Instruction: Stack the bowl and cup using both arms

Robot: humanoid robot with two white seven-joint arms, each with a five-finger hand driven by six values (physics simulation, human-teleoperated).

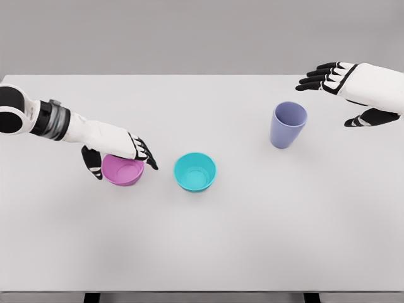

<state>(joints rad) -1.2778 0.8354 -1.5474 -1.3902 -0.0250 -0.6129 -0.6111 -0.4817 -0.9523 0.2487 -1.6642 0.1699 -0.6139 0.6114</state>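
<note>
A pink bowl sits on the white table at the left. My left hand hangs right over its back rim, thumb down along the bowl's left wall and fingers stretched past its right rim; a firm grip does not show. A teal bowl stands upright at the middle of the table, untouched. A lavender cup stands upright to the right. My right hand hovers open up and to the right of the cup, apart from it, fingers spread and thumb pointing left.
The table's far edge runs along the top, and its front edge lies at the bottom of the view. Beyond the table is a plain grey wall.
</note>
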